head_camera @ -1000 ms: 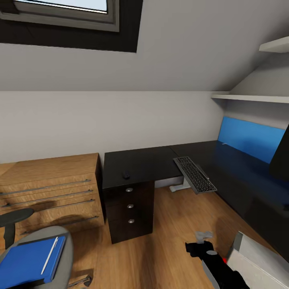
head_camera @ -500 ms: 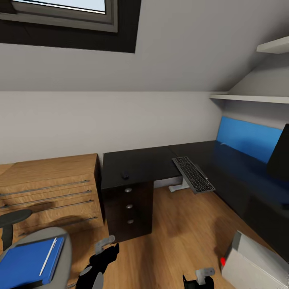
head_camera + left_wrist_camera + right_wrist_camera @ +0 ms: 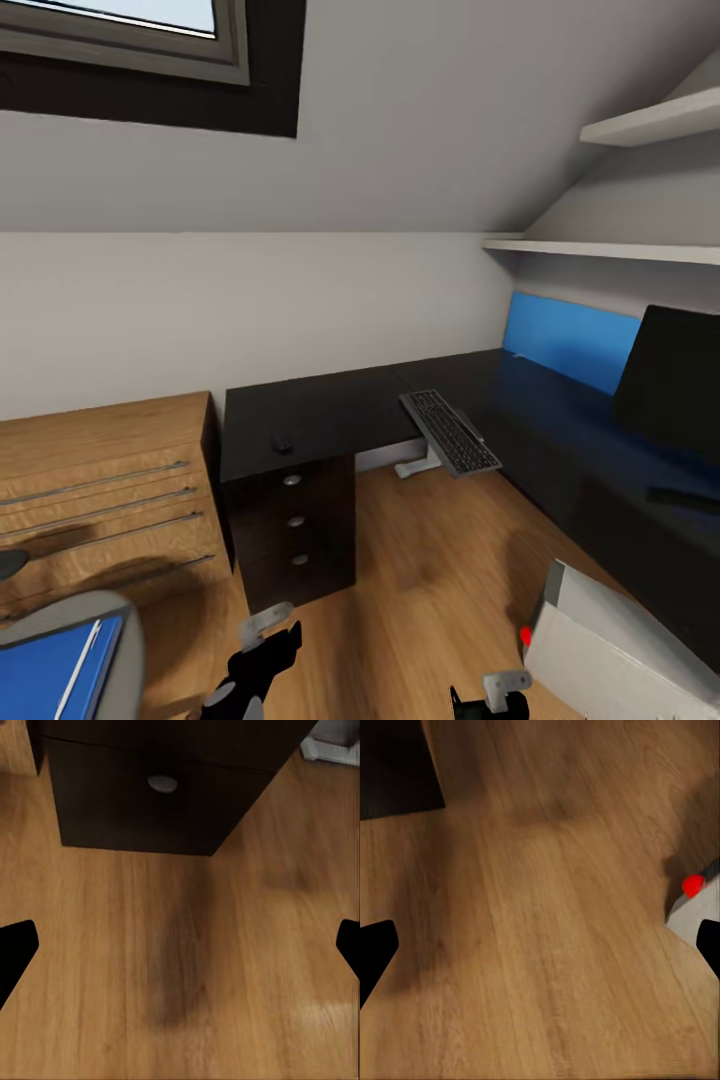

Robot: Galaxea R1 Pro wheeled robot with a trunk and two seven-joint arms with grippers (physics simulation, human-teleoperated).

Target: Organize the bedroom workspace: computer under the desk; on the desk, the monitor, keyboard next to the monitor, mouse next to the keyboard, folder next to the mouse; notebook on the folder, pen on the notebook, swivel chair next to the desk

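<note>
Both end effectors hang low over the wooden floor, holding nothing. Left end effector stands wide, in front of the drawer unit; in its wrist view the fingers sit far apart. Right end effector is likewise wide, near the computer on the floor at right. On the counter lie the mouse and the keyboard, which overhangs the edge. Monitor stands far right. Folder with pen lies on the chair, near left, beside a wooden chest.
</note>
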